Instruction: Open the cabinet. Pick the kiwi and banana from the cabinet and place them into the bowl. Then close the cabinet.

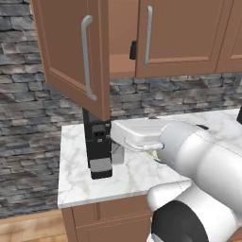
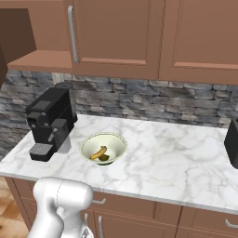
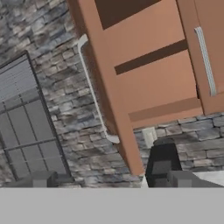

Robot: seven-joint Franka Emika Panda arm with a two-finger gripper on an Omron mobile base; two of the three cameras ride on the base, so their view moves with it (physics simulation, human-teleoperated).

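Fruit is already in the bowl [image 2: 104,148] on the bench [image 2: 176,158]: the banana [image 2: 98,153] and the kiwi [image 2: 105,158] lie touching, so closing the cabinet [image 3: 144,65] looks like what remains. The claw [image 3: 109,180] is released and grasping nothing. Its target, the open left door [image 1: 71,52], stands ahead of and above the fingertips, edge toward them, with the silver bar handle [image 3: 94,100] running lengthwise up its far face. The next move is probably a push on that face.
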